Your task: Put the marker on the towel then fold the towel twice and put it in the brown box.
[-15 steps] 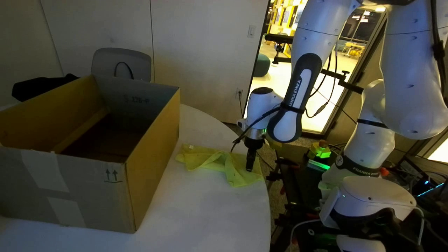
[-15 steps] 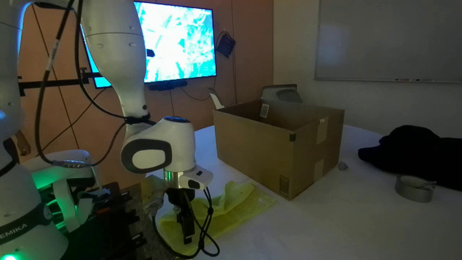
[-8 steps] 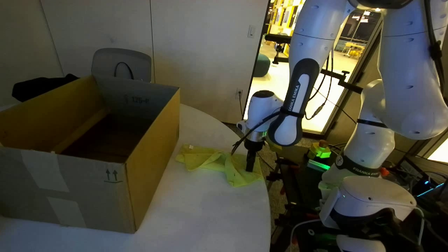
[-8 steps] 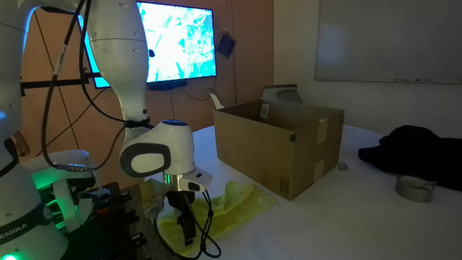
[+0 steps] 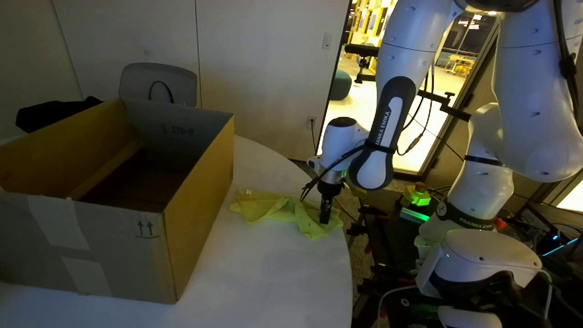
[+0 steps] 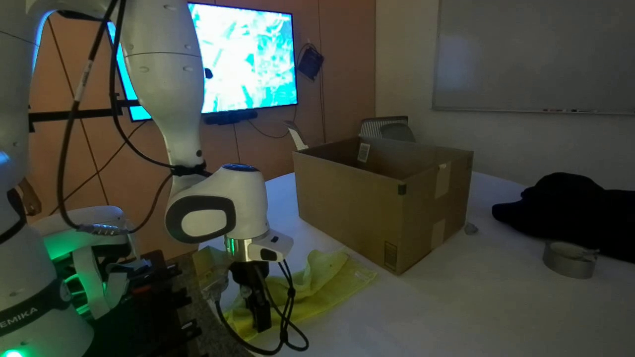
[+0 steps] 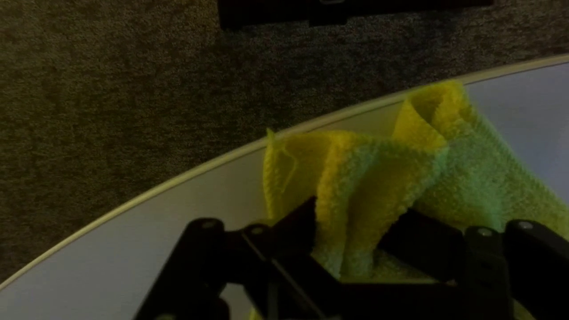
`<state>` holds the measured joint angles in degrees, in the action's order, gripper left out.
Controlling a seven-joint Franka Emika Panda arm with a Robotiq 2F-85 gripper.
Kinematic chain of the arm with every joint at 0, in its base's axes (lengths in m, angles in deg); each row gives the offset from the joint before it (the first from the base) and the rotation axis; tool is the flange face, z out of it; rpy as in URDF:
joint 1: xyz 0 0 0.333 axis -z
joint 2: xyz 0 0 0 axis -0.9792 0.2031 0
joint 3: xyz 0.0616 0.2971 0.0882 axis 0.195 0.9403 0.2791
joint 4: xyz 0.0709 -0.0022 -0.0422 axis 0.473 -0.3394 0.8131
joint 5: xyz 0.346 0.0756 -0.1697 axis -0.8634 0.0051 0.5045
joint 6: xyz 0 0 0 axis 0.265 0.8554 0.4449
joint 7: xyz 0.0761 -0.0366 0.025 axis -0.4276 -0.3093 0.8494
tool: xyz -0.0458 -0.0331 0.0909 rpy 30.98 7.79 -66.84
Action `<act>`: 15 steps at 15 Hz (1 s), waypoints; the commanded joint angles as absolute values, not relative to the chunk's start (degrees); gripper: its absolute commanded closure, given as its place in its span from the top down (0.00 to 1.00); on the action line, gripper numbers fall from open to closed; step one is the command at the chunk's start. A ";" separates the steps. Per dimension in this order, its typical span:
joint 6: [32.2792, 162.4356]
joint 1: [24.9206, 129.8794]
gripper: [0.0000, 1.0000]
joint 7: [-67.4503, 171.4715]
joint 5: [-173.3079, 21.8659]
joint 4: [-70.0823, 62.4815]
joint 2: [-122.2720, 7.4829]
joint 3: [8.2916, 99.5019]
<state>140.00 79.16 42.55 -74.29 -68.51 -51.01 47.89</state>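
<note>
"Since the earlier frame, the end of the yellow-green towel (image 5: 282, 210) beneath the gripper (image 7: 358, 222) has drawn in and bunched."

"Does the gripper hold it?"

"Yes. Low in the middle of the wrist view, its two black fingers (image 7: 424, 244) press from either side on soft, raised pleats, pinching the towel between them."

"Where is the rest of the towel?"

"Spread, creased, across the white worktop (image 5: 264, 278). In the wrist view it runs from the centre toward the right edge of the frame, its upper folds reaching the worktop's pale rim. Dark carpet (image 7: 111, 98) fills the upper left."

"And the brown box (image 5: 123, 243)?"

"Open-topped, it stands on the worktop and fills the left of the frame in an exterior view, two arrows (image 5: 149, 228) printed on its nearest side. Just beside it, near the frame's centre, lies the far end of the towel."

"What is farther out?"

"Behind the brown box, at upper left there, a grey chair back (image 5: 136, 82). In an exterior view, a grey roll (image 6: 569, 265) and a black bundle (image 6: 570, 213) sit at the right of the frame, with a lit screen (image 6: 248, 59) left of centre at the top and a whiteboard (image 6: 536, 54) at upper right."
</note>
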 commanded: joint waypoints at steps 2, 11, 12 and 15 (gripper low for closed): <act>136.48 74.32 0.02 42.65 -71.65 -68.33 -53.29 42.93; 132.50 71.15 0.02 44.69 -63.02 -69.27 -66.26 35.62; 132.32 73.50 0.02 44.13 -65.30 -69.16 -68.16 38.40; 132.39 79.23 0.01 41.61 -77.19 -69.16 -72.12 48.22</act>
